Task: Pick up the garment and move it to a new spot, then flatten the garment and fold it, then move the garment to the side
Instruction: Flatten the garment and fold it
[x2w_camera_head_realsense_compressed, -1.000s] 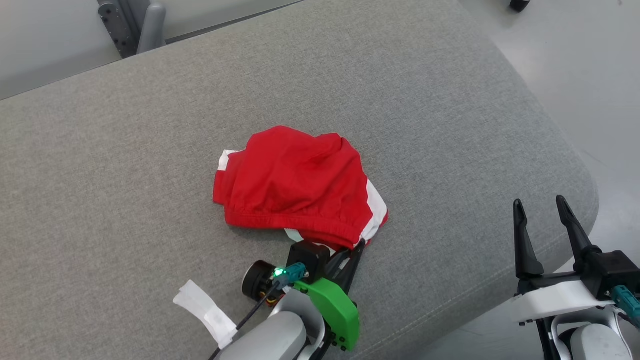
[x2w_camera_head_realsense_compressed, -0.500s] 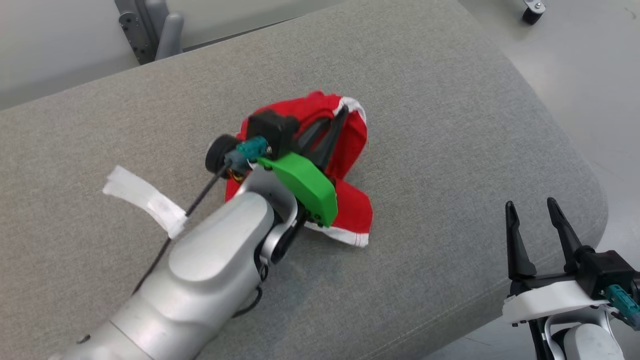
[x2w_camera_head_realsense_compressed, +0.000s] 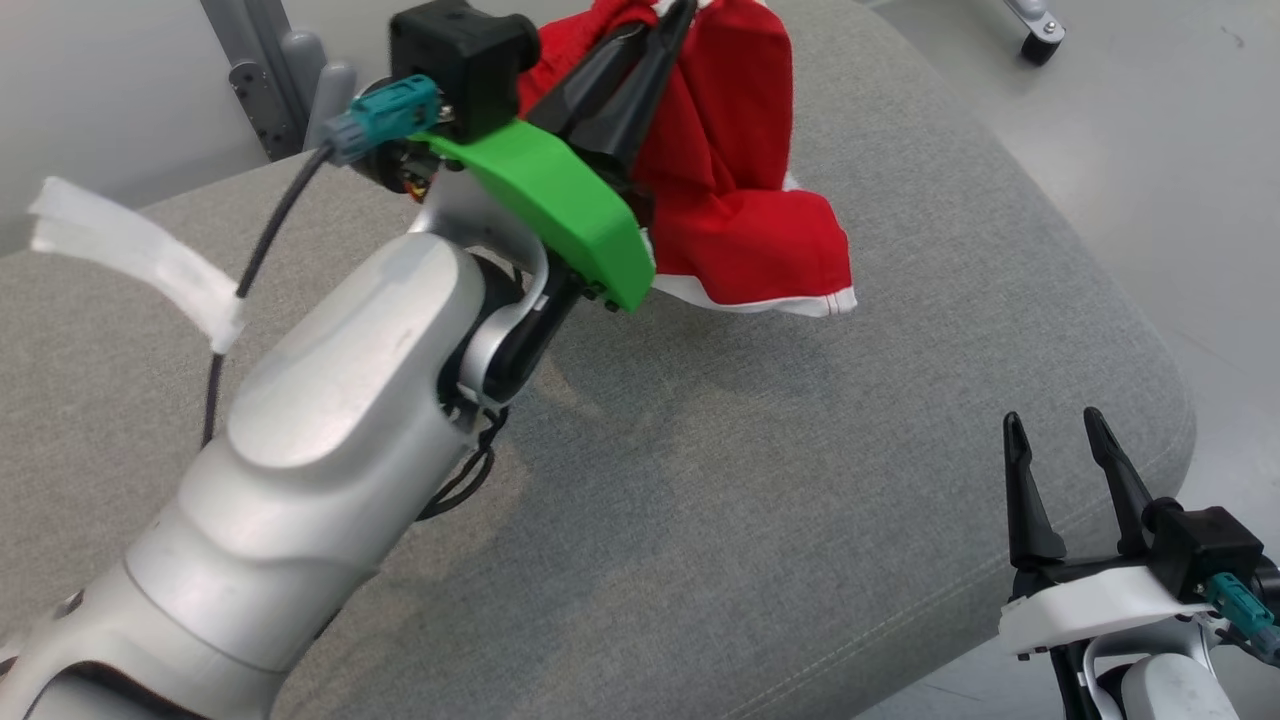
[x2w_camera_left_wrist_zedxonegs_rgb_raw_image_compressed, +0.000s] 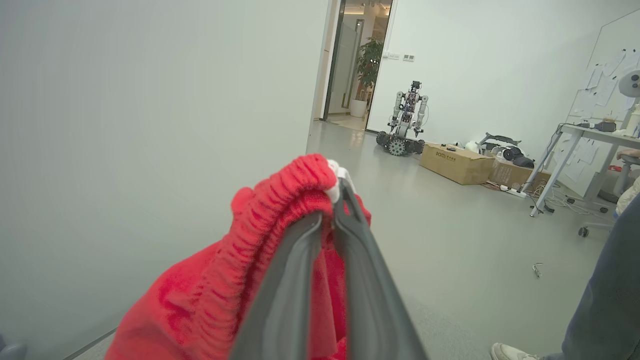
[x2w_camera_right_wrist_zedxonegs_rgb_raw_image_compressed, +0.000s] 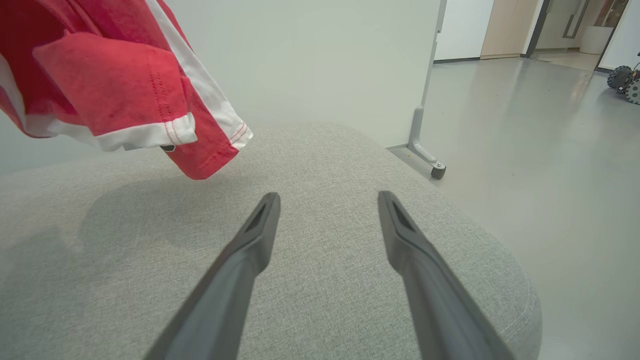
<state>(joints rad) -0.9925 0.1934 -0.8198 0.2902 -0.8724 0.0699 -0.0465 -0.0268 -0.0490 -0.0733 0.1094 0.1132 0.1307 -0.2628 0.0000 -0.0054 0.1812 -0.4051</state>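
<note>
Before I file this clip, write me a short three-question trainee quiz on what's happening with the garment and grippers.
1. True or false: the left gripper is shut on the red garment.
2. The garment is: A) hanging above the grey cushion; B) spread flat on it; C) folded neatly on it.
3. Fill in: the right gripper stands ____, holding nothing.
Key: 1 true; 2 A; 3 open.

My left gripper (x2w_camera_left_wrist_zedxonegs_rgb_raw_image_compressed: 331, 207) up over the far part of the cushion (x2w_camera_head_realsense_compressed: 700, 480), garment (x2w_camera_head_realsense_compressed: 740, 200) hanging from it, my right gripper (x2w_camera_head_realsense_compressed: 1052, 418) well apart at the near right edge, floor (x2w_camera_head_realsense_compressed: 1150, 120) beyond
</note>
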